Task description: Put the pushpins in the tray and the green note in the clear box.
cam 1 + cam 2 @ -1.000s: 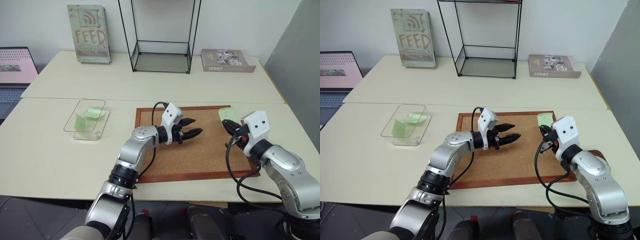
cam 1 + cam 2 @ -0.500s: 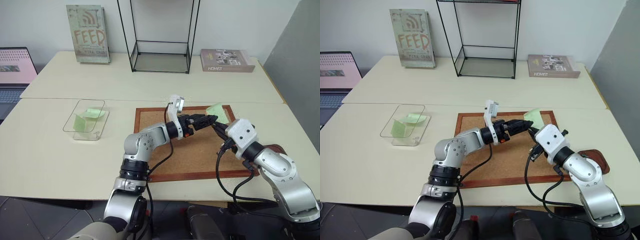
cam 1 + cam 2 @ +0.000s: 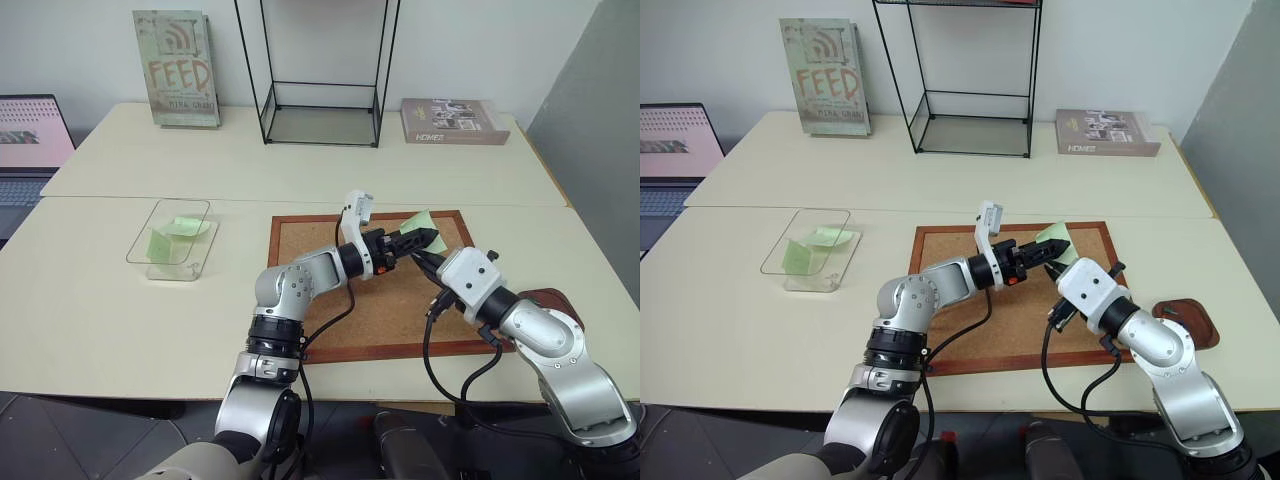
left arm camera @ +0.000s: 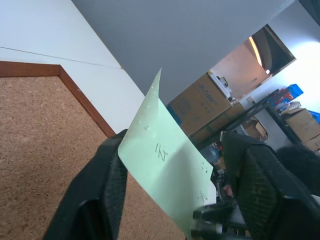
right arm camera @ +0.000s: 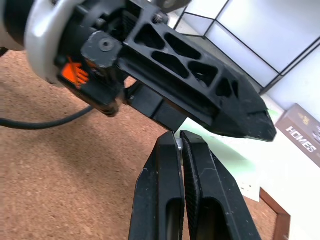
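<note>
The pale green note stands on edge above the corkboard's far right part. My right gripper is shut on its lower edge, and its closed fingers show in the right wrist view. My left gripper is open, one black finger on each side of the sheet. The reddish-brown tray lies on the table right of the corkboard, beyond my right arm. The clear box sits at the left with green slips in it. The pushpins are out of view.
A tall black wire rack stands at the back centre. A book marked FEED leans on the wall at the back left. Another book lies at the back right, and a laptop sits at the far left.
My left arm swung right and rolled its gripper to straddle the note. My right gripper carried the note left to meet it. The left fingers have narrowed since half a second ago.
</note>
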Controlling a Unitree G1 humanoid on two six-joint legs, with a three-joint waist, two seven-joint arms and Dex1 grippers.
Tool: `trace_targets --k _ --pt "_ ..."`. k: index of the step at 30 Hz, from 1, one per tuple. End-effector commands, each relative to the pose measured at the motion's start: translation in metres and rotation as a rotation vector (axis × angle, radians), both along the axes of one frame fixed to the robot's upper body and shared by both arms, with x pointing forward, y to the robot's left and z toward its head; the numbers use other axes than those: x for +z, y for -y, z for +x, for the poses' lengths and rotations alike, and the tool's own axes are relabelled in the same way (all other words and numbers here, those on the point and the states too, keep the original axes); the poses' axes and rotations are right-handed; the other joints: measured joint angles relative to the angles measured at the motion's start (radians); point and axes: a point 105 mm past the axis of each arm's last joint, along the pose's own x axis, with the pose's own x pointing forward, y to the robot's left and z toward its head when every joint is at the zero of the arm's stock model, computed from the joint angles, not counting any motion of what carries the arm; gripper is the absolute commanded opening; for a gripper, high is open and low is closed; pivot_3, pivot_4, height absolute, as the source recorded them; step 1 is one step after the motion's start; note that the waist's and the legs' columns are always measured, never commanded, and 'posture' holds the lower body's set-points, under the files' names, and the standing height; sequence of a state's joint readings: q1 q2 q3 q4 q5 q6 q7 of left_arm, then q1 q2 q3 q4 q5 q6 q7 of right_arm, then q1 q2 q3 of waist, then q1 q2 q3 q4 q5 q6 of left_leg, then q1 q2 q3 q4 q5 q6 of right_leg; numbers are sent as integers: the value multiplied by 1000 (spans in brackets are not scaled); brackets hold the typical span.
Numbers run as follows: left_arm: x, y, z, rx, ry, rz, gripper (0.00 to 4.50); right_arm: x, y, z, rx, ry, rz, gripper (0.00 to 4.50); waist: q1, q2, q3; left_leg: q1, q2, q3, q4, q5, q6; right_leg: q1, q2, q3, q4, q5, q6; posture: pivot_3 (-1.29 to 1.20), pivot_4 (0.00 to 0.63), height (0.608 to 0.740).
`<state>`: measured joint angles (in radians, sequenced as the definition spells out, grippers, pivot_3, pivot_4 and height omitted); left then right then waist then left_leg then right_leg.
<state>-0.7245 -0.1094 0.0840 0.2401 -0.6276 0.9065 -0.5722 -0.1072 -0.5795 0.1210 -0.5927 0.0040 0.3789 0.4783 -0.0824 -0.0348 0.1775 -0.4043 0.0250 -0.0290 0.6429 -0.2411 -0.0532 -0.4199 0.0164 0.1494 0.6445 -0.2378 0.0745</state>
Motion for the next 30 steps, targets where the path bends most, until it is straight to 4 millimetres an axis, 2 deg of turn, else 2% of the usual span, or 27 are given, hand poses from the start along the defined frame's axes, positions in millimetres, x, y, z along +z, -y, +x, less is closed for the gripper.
trace_targets --k 1,12,23,30 --pt "14 4 -1 -12 34 -44 2036 17 -6 -6 33 75 4 0 0 0 0 0 0 0 0 0 0 0 0 0 0 0 0 0 150 740" --pt "10 2 0 1 24 -39 41 21 -9 -9 51 113 17 0 0 0 0 0 0 0 0 0 0 0 0 0 0 0 0 0 150 740" --pt "2 2 5 52 30 8 5 34 -14 -17 93 201 36 0 0 0 0 0 0 0 0 0 0 0 0 0 1 0 0 0 150 740" --pt "-6 -2 13 108 31 54 5 45 -6 -24 62 232 80 0 2 0 0 0 0 0 1 0 0 1 0 0 1 0 0 0 150 740"
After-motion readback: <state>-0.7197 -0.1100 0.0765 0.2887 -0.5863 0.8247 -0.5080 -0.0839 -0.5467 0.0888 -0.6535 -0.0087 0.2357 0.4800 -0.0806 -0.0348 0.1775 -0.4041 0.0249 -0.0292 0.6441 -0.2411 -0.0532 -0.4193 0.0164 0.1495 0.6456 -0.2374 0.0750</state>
